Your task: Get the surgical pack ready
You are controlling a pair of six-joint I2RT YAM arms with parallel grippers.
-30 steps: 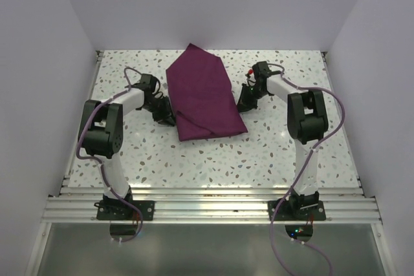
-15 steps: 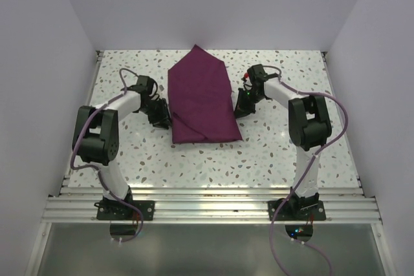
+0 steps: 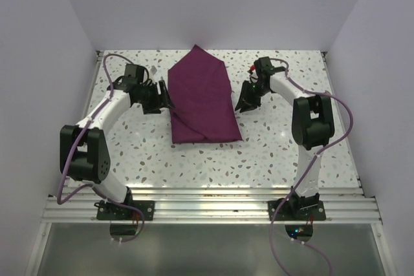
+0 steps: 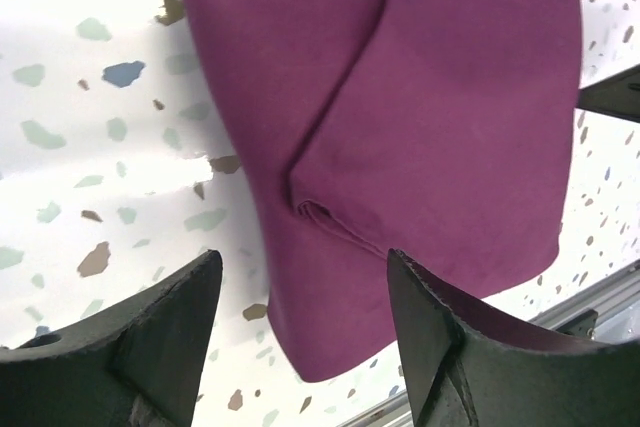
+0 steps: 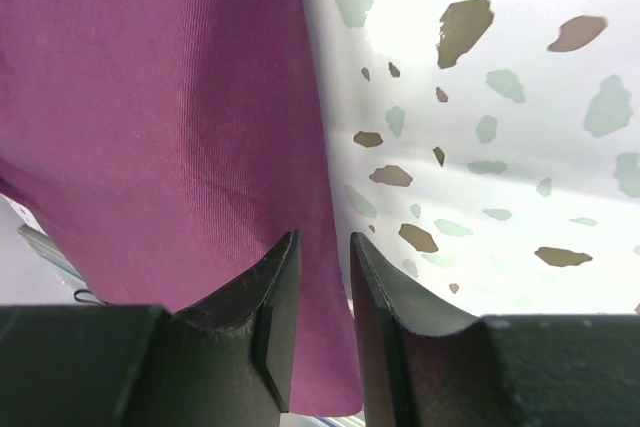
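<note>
Right, the large plum-purple fabric cloth [image 3: 202, 98] lies folded into a long bundle on the white speckled terrazzo table [image 3: 278, 150]. It sits in the upper middle of the overhead view, pointed end toward the top of the frame and broad squared end toward the bottom. My left gripper [image 3: 163, 98] is just beside the cloth's left edge with its fingers spread wide and nothing between them; in its wrist view the fabric lies beyond the gap, not in it. My right gripper [image 3: 246, 100] is just off the right edge, its fingers parted by only a narrow slit. Through that slit I see the cloth's border and bare table, so I judge it is pinching nothing. Whatever the bundle may hold is hidden from me. The fabric looks soft, light and limp, so I expect it to sag and drape the instant I lift it, with its layers sliding over one another rather than moving as one piece. The fine ribbed weave should give my pads decent purchase. The best place to take hold seems to be the bunched crease [image 4: 310, 209] where one flap overlaps another, at the centre of the left wrist view, or a free corner at the broad end. A shallow pinch there would catch a single layer; a deeper bite risks dragging the whole bundle across the table.
</note>
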